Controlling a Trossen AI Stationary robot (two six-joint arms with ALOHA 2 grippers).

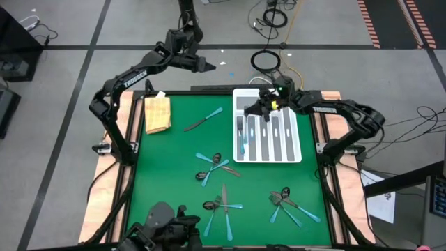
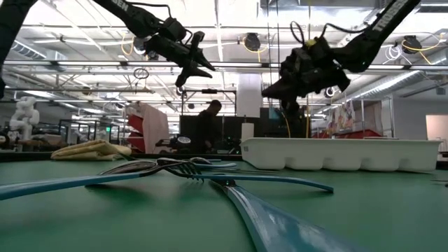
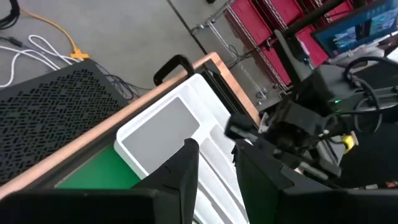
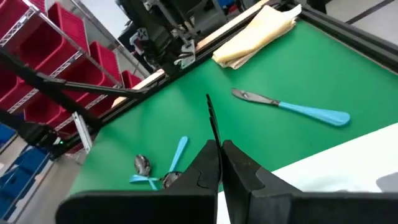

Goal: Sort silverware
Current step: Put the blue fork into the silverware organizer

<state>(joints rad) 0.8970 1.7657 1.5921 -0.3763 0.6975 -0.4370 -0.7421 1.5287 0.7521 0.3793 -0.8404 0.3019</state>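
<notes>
While over the tray's [image 1: 298, 143] far edge, right end effector [image 1: 255, 110] shut, holding a fork; left end effector [image 1: 211, 67] part-open beyond the table.

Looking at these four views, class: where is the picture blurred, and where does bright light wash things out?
Low view: the nearest light-blue plastic-handled fork is out of focus, and ceiling lights glare behind the arms. Left wrist view: that arm's own dark claw is soft, the white compartmented plastic tray beyond it sharper. Right wrist view: the blue-handled knife is crisp. High view: evenly lit green table mat.
</notes>
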